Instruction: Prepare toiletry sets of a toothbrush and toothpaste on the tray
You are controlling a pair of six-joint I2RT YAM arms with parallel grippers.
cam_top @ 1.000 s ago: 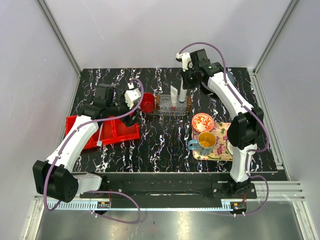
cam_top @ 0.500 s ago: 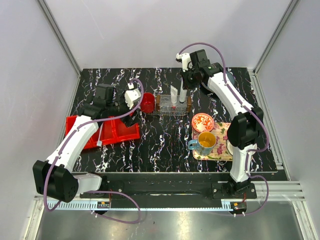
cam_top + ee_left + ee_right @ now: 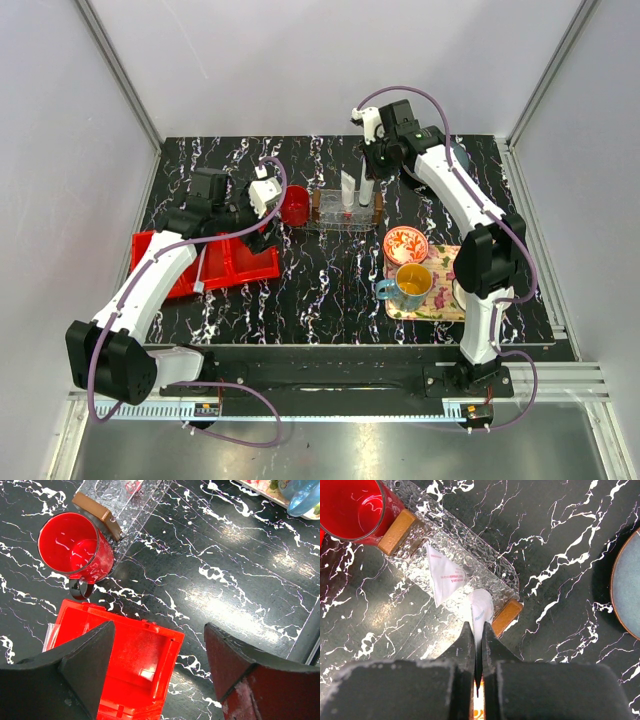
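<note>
The clear oval tray (image 3: 345, 212) with brown end handles lies at the middle back and also shows in the right wrist view (image 3: 470, 550). One white toothpaste tube (image 3: 347, 190) stands upright on it (image 3: 445, 575). My right gripper (image 3: 368, 170) is shut on the flat end of a second toothpaste tube (image 3: 481, 609), which hangs over the tray's right end. A thin pale toothbrush (image 3: 203, 268) lies in the red bin (image 3: 235, 262). My left gripper (image 3: 262, 212) is open and empty above the bin's right compartment (image 3: 125, 665).
A red mug (image 3: 294, 205) stands against the tray's left end (image 3: 75, 545). A floral tray (image 3: 445, 300) at the right holds a patterned bowl (image 3: 406, 244) and a blue mug (image 3: 408, 285). A grey-blue plate (image 3: 627, 585) lies at the back right.
</note>
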